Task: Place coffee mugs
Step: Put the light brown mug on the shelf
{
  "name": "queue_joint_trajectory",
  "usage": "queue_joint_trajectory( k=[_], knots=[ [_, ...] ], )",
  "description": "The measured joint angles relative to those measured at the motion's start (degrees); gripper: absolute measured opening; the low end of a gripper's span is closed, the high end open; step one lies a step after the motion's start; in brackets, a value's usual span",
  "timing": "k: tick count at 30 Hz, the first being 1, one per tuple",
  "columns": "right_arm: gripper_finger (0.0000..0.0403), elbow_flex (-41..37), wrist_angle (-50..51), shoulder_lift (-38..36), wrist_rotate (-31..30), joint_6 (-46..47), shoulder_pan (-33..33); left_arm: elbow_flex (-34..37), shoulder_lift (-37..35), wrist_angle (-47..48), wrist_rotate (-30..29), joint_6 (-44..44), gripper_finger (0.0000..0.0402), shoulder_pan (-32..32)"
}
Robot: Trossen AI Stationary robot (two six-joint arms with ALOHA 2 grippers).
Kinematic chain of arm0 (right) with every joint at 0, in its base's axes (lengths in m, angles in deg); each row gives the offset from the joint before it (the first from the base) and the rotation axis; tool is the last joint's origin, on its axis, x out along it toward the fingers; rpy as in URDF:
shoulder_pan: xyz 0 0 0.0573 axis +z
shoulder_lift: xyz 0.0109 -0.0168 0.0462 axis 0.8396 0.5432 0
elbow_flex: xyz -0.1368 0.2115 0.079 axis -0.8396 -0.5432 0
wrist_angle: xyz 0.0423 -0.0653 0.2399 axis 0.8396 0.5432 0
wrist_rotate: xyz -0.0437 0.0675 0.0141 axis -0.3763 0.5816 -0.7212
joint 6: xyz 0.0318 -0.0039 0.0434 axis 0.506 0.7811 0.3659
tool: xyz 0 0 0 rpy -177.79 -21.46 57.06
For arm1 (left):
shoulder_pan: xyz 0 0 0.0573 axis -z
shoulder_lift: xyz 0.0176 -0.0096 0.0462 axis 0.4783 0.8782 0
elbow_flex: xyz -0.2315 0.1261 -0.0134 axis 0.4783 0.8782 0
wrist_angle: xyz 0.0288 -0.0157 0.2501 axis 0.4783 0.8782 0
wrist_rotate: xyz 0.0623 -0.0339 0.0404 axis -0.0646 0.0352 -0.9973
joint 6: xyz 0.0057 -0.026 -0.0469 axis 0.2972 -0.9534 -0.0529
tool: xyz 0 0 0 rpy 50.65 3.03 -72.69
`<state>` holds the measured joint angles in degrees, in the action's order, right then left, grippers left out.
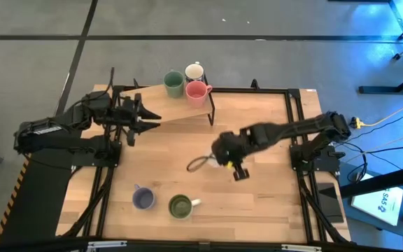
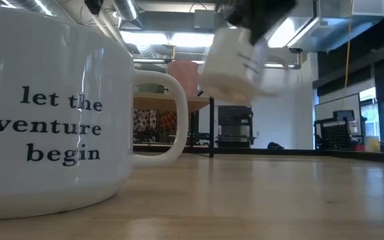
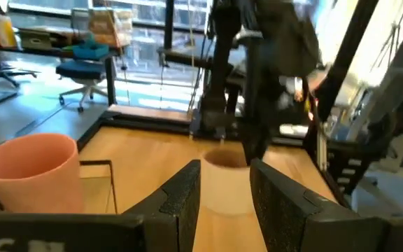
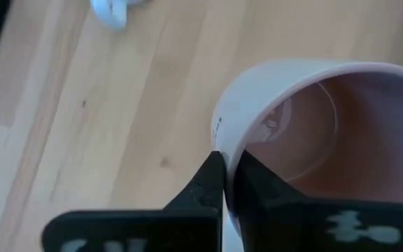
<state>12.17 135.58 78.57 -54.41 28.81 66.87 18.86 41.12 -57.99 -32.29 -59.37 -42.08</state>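
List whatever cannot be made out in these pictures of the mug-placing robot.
- Low view: the printed white mug is cut by the left edge, so its wording is incomplete.
- Low view: the held mug is blurred, so its pattern is unreadable.
- High view: the right gripper covers that mug.
- Left wrist view: the pink mug has its base hidden behind the left gripper.

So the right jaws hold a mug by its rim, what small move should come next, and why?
Probably carry it toward the raised shelf. The right gripper pinches the pale mug by its wall, lifted above the table, and three mugs already stand there.
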Motion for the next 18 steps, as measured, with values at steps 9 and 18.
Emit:
queue_joint_trajectory(
  k=[9,18],
  knots=[
    [0.0001,9.39,2.35,-0.04,1.55,-17.23,-4.67,0.00,7.29,-1.58,10.93,0.28,0.0119,-0.02],
    [0.0001,9.76,4.05,3.56,5.53,-25.86,-4.96,0.00,12.33,-4.00,19.19,6.20,0.0119,0.62]
  ],
)
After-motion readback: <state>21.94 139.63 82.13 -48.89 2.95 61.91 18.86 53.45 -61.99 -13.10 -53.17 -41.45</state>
